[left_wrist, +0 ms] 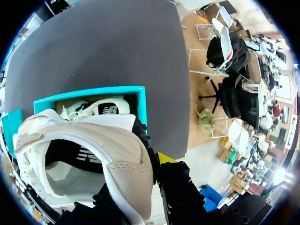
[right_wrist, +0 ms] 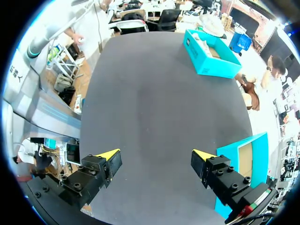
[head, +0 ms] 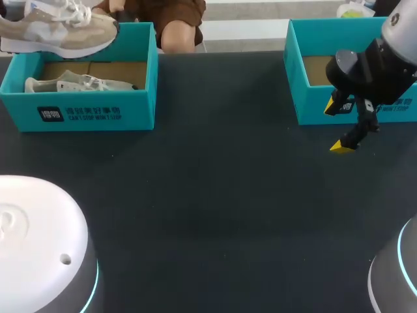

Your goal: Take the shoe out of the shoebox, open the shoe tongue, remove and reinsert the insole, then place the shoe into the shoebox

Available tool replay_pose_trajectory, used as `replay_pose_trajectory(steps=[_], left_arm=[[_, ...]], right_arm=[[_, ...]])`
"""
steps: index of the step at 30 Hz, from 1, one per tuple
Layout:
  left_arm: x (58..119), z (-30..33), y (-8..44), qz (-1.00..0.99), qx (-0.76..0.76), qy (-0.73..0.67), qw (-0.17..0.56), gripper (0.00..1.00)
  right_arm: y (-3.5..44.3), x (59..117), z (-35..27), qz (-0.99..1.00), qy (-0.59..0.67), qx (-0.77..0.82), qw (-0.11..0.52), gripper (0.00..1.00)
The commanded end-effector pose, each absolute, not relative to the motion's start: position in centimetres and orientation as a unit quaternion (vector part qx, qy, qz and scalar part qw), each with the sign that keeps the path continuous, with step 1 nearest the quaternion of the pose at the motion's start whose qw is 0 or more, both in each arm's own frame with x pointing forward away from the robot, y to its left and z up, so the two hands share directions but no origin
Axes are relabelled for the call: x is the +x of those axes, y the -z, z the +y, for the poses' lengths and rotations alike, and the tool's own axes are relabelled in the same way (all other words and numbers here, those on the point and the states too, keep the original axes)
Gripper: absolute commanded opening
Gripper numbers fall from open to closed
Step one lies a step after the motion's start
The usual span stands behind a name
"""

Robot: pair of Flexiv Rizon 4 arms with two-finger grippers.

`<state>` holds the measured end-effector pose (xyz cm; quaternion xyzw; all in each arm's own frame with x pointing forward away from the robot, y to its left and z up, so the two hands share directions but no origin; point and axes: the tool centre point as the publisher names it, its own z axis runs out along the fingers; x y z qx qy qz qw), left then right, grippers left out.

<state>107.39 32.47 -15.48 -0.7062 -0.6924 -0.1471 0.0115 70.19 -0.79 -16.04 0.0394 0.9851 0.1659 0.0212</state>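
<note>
**Beige sneaker lifted over its teal box**

Nearest the robot, two white rounded arm bases, the left arm base (head: 39, 241) and the right arm base (head: 397, 274), flank the near edge of the dark grey table (head: 208, 195).

Farther out on the right, the right gripper (head: 339, 127) (right_wrist: 154, 161) hangs over bare tabletop. Its jaws are spread wide with nothing between them. It is just in front of the near wall of the right-hand open teal cardboard box (head: 313, 104) (right_wrist: 253, 159).

At the far left stands the left-hand open teal cardboard shoebox (head: 98, 111) (left_wrist: 140, 101). A pale beige-and-white sneaker (head: 78, 83) (left_wrist: 93, 108) lies on its side on the brown floor of that box.

Above that box's far left corner hangs a second beige-and-white mesh lace-up sneaker (head: 58, 32) (left_wrist: 93, 154), clear of the rim. In the left wrist view, the left gripper (left_wrist: 136, 173) has its jaws closed on the heel collar of this raised sneaker. One yellow fingertip (left_wrist: 166, 157) shows against the outside of the heel, and the other is hidden by the shoe.
</note>
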Motion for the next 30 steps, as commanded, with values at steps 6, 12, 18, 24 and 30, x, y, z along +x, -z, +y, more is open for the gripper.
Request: replay_pose_trajectory(steps=[6,12,18,24,30], left_arm=[[107.8,32.7,15.9,-0.708,-0.690,0.151,0.003,0.00],[109.7,32.0,17.3,-0.719,-0.679,0.148,0.006,0.00],[112.2,31.0,19.2,-0.723,-0.671,0.163,-0.006,0.00],[113.9,30.6,21.8,-0.723,-0.671,0.166,-0.012,0.00],[114.9,30.6,24.4,-0.730,-0.664,0.162,-0.016,0.00]], right_arm=[[16.1,70.4,-0.7,0.985,-0.164,0.039,0.020,1.00],[16.1,70.4,-0.7,0.985,-0.164,0.039,0.020,1.00],[16.1,70.4,-0.7,0.985,-0.164,0.039,0.020,1.00],[16.1,70.4,-0.7,0.985,-0.164,0.039,0.020,1.00],[16.1,70.4,-0.7,0.985,-0.164,0.039,0.020,1.00]])
